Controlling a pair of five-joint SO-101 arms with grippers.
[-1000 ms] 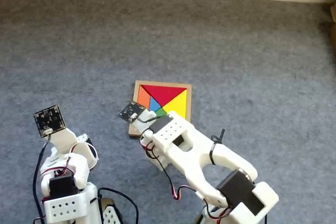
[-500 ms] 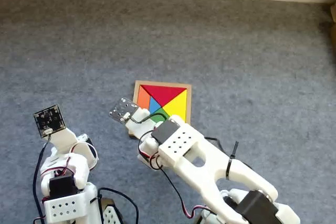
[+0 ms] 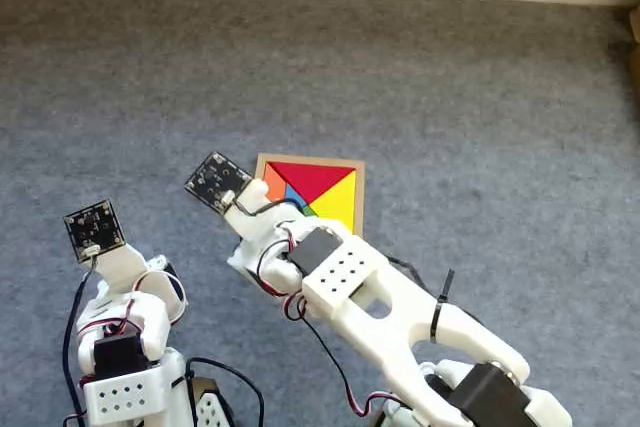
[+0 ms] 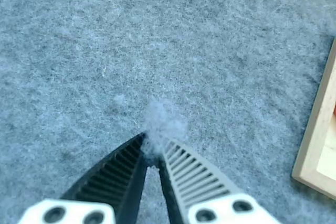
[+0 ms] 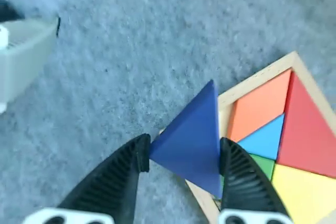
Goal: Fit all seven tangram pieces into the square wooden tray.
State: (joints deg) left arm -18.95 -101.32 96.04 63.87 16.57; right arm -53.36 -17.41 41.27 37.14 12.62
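1. The right gripper (image 5: 184,150) has its fingers spread about as wide as the dark blue triangle (image 5: 191,140) and clamped on two of its sides. The piece hangs over the near-left corner of the square wooden tray (image 5: 262,72), partly above the tray rim and partly above the grey table (image 3: 150,77).
2. The orange piece (image 5: 260,103), red triangle (image 5: 307,124), light blue triangle (image 5: 265,140), green piece (image 5: 261,163) and yellow triangle (image 5: 302,192) already lie flat in the tray. A strip of bare wood shows beside the orange piece, which is probably the gap meant for the blue one.
3. The left gripper (image 4: 152,158) has its fingers pressed together on nothing, low over the table and well short of the tray.
4. Likely risks:
   - The triangle straddles the rim, so letting go here would probably leave it propped on the frame or tip it out onto the table.
   - Its edges may not line up with the gap, and a corner could ride up on the orange piece.
   - Pinched on only two sides, it could swivel between the fingers.
   - Pressing down hard might slide the loose tray or jolt seated pieces
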